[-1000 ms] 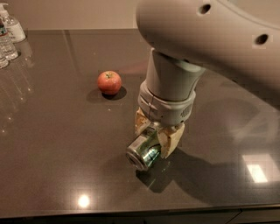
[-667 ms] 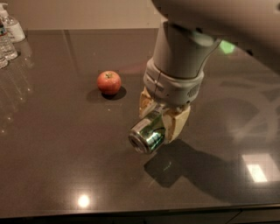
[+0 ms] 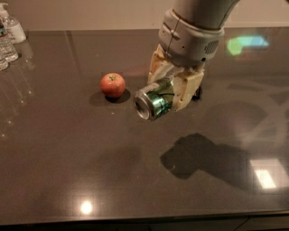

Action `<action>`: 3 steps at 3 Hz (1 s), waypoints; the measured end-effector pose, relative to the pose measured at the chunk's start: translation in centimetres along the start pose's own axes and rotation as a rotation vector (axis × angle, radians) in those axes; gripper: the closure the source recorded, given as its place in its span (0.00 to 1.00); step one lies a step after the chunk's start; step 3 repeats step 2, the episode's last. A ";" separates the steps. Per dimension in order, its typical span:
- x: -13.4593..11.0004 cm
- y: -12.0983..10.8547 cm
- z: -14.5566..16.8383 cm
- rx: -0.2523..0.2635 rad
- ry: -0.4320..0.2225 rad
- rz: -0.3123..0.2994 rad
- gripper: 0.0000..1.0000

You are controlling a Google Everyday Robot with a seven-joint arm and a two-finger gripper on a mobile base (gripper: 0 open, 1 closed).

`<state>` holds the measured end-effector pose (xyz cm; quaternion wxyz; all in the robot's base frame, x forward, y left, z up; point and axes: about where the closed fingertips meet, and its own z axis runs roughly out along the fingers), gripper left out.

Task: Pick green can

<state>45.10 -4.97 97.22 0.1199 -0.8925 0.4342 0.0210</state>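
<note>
Lifted higher than 1.0 s and 0.7 s ago: gripper [image 3: 166, 92] with green can [image 3: 154, 103] in it, now well up off the table [image 3: 67, 171]. Carried also toward the far side of the table, so about level with the apple [image 3: 112, 85] rather than in front of it as before. Shadow [image 3: 198, 158] cast on the dark surface below and to the right of the gripper, well apart from the can.

Closed on the can: two cream-coloured fingers [image 3: 186, 88] pressed against opposite sides of the can body, spread only as wide as the can. Can held on its side, one silver end toward the camera and slightly down-left, shiny green body with dark lines running back between the fingers. Held clear of the table.

Left of the gripper, near but apart: red apple, resting on the table, stem up. Same spot as in the earlier frames. Touching neither can nor fingers.

Far left of the gripper, at the table's back corner: clear plastic bottles [image 3: 9, 43], partly cut by the frame edge.

Directly above the gripper: grey wrist housing [image 3: 192, 38], arm [image 3: 198, 9] running out of the top of the frame.

Right of the gripper, on the far tabletop: greenish light reflection [image 3: 246, 44]. Below-right, near the front edge: bright white reflection [image 3: 264, 176].
</note>
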 end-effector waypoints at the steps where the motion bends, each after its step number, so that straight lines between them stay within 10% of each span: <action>1: -0.1 -0.9 -0.9 0.050 0.007 -0.004 1.00; 3: -0.3 -1.6 -1.2 0.081 0.010 -0.006 1.00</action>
